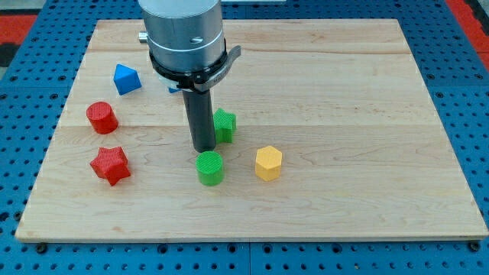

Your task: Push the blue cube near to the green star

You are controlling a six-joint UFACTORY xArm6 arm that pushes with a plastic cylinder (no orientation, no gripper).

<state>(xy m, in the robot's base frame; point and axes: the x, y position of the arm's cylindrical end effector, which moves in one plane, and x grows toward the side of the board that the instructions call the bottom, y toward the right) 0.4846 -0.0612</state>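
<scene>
Far to the left of my tool, the red cylinder (pixel 102 118) and, lower in the view, the red star (pixel 109 165) stand on the counter (pixel 367 92). They have no part in this job.

Also left of the tool, but toward the view's top, is a blue block (pixel 126 79). Its top looks pointed, so I am not sure it is the cube. A second blue piece (pixel 174 88) shows only as a small edge just behind the tool's body, and the rest is hidden. I think this one may be the blue cube, but I cannot tell for certain.

My tool is a plain rod without jaws, so it cannot open or close and it holds nothing. My tip (pixel 204 149) rests on the counter and touches no blue block. The green cylinder (pixel 210 168) is just below it in the view. The green star (pixel 225 124) is just to the right of the rod, partly covered by it, and I cannot tell if they touch. Further right is the yellow hexagon block (pixel 268 163).

In my judgement the task is not finished. The hidden blue piece is fairly near the star, the pointed one is well apart. My tip is on the star's side, not behind a blue block, so the push toward the star is not yet done.
</scene>
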